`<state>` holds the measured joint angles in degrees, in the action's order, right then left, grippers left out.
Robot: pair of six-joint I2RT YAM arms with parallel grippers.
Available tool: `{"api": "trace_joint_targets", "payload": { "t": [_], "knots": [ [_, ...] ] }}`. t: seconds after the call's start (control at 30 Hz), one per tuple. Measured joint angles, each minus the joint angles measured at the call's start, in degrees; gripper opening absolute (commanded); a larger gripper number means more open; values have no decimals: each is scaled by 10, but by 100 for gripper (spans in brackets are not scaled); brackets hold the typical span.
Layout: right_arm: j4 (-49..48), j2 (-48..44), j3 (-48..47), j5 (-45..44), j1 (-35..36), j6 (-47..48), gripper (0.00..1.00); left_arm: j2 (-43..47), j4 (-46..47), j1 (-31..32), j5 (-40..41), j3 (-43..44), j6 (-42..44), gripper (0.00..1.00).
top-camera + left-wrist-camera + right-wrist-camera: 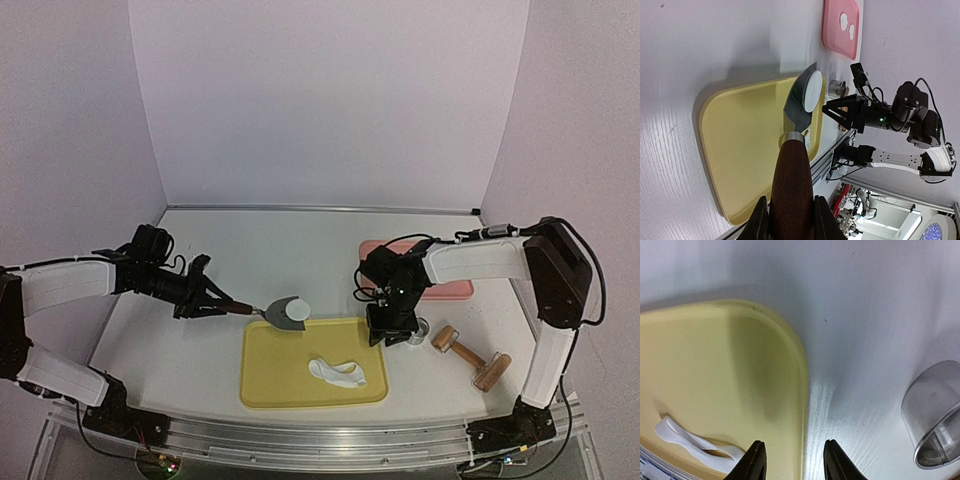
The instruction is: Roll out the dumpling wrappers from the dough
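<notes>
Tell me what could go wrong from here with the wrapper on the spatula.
The dumpling wrapper lies loose on the spatula that the left gripper holds; a tilt could let it slide off. The right gripper, open, stands between it and the pink tray, so the arms might collide. The ring cutter beside that gripper could be knocked.

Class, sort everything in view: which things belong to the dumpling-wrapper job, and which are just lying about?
Job in hand: dumpling wrapper on the spatula, held by the left gripper; two wrappers on the pink tray; dough scrap on the yellow tray.
Lying about, untouched: ring cutter, rolling pin, both on the table.
</notes>
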<state>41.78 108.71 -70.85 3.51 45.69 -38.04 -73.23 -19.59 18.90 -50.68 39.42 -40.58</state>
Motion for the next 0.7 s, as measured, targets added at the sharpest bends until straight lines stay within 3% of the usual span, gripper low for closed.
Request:
{"api": "trace_joint_targets", "payload": {
  "t": [0.13, 0.43, 0.7],
  "knots": [
    [10, -27, -5, -10, 0, -4, 53, -19, -24, 0, 3, 56, -15, 0],
    [53, -122, -38, -40, -30, 0, 55, -130, -41, 5, 23, 189, -45, 0],
    [94, -188, -37, -79, -114, 27, 56, -253, -12, 81, 72, 316, -87, 0]
  ]
}}
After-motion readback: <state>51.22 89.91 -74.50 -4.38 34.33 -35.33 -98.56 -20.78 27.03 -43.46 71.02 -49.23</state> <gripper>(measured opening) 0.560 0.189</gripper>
